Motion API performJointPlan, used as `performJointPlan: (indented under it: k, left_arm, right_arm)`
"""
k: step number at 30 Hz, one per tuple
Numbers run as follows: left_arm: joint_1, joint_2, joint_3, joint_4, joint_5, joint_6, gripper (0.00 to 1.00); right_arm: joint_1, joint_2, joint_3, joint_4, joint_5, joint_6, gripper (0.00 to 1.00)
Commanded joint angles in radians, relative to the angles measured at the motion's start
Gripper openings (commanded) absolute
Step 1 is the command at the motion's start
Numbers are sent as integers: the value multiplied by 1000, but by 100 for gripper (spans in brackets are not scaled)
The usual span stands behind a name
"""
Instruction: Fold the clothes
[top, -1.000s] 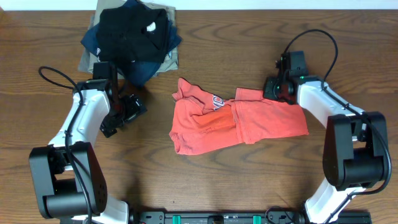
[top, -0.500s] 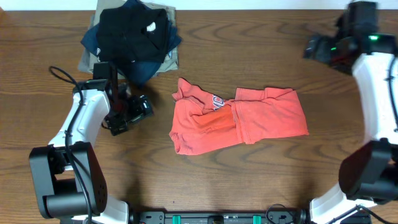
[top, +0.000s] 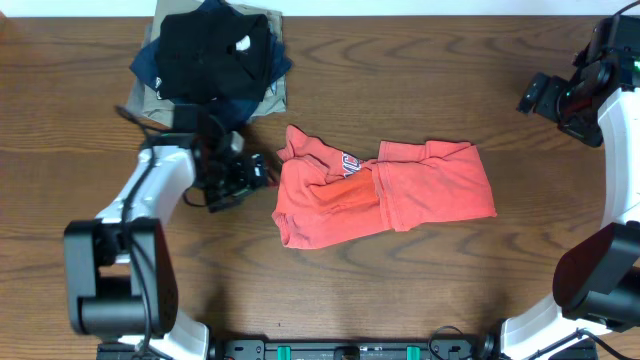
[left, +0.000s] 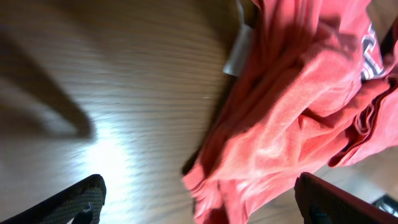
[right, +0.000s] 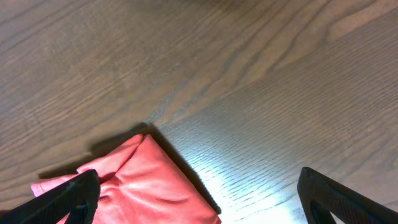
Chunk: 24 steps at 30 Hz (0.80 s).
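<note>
Spreading wide with nothing between them, the fingertips of the right gripper frame only bare wood and one far corner of the red-orange T-shirt in the wrist view. A second ago this gripper was pinched down at the shirt's upper right edge. It has since let go and swung off toward the right rim of the table, well apart from the cloth. The left gripper, its jaws likewise released and empty, has crept from open wood to just beside the shirt's rumpled left edge, where its own view shows bunched folds and a bit of the white lettering. The shirt lies mid-table, its right half fairly flat, its left half heaped. A pile of dark garments sits at the back left. The right side looks placed, so the next grasp probably falls to the left arm, and the fold seems far from finished
</note>
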Motion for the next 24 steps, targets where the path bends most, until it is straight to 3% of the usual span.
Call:
performJointPlan:
  k: [1, 13, 22, 24]
  left_arm:
    - [-47, 58, -14, 12, 30, 21, 98]
    - [-110, 178, -16, 55, 53, 15, 98]
    - [-245, 276, -16, 154, 56, -87, 99]
    - [-269, 279, -16, 173, 56, -98, 90]
  right_arm:
    - [-2, 2, 3, -1, 9, -5, 99]
    - [-2, 2, 3, -2, 10, -5, 99]
    - [-2, 2, 4, -1, 10, -5, 99]
    - [-1, 2, 3, -1, 10, -5, 99]
